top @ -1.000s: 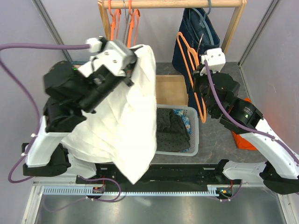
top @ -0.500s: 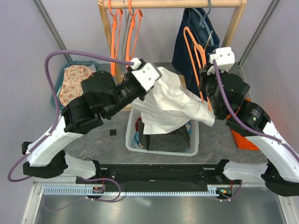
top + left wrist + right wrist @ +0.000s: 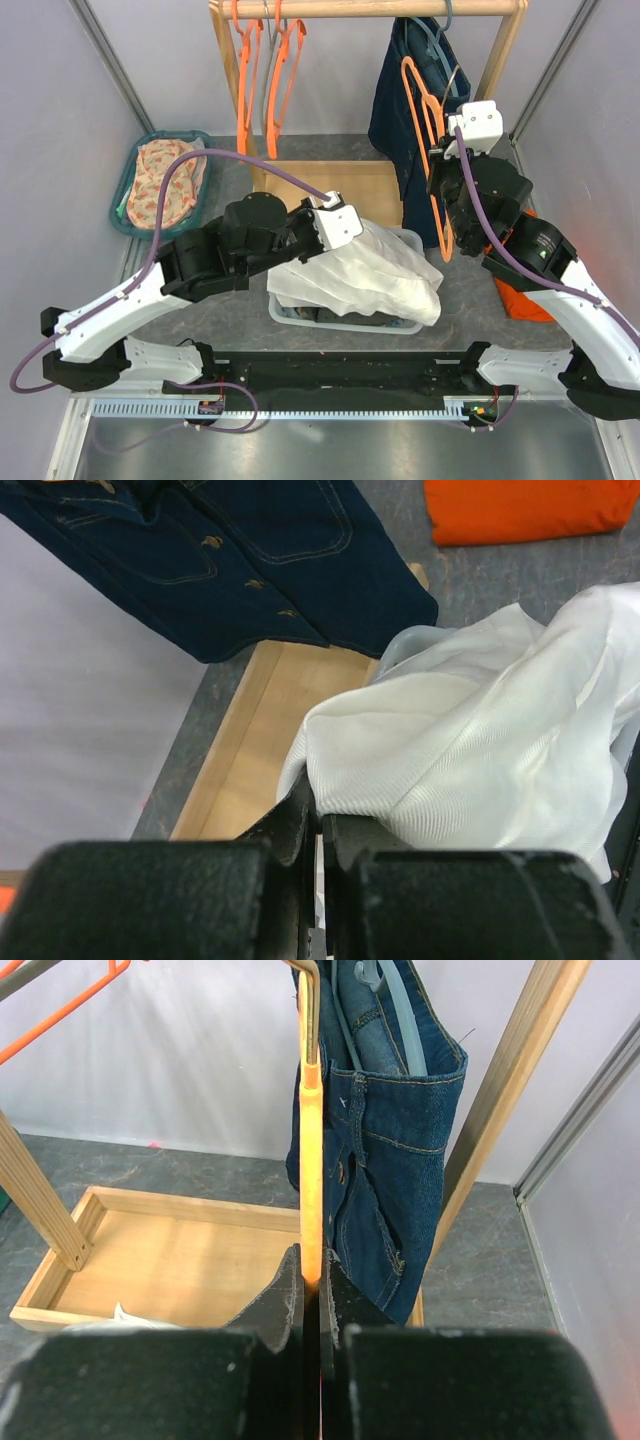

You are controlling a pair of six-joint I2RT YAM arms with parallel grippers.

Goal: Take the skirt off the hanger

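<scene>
The white skirt [image 3: 375,268] is off the hanger and lies bunched over the white laundry basket [image 3: 345,325]. My left gripper [image 3: 343,226] is shut on its upper edge. In the left wrist view the skirt [image 3: 470,740] spreads out to the right of the closed left gripper [image 3: 320,815]. The bare orange hanger [image 3: 424,115] stands upright at the right, below the wooden rail [image 3: 370,8]. My right gripper [image 3: 438,165] is shut on it. In the right wrist view the hanger [image 3: 311,1160] rises straight up from the right gripper [image 3: 318,1272].
A denim garment [image 3: 420,60] hangs on the rail behind the held hanger. Orange hangers [image 3: 265,70] hang at the rail's left. A wooden tray [image 3: 345,185] lies behind the basket, a teal basket [image 3: 133,180] of cloth at the left, an orange cloth [image 3: 520,300] at the right.
My left arm swung the skirt from high on the left down onto the white basket. My right gripper lifted the hanger a little toward the rail.
</scene>
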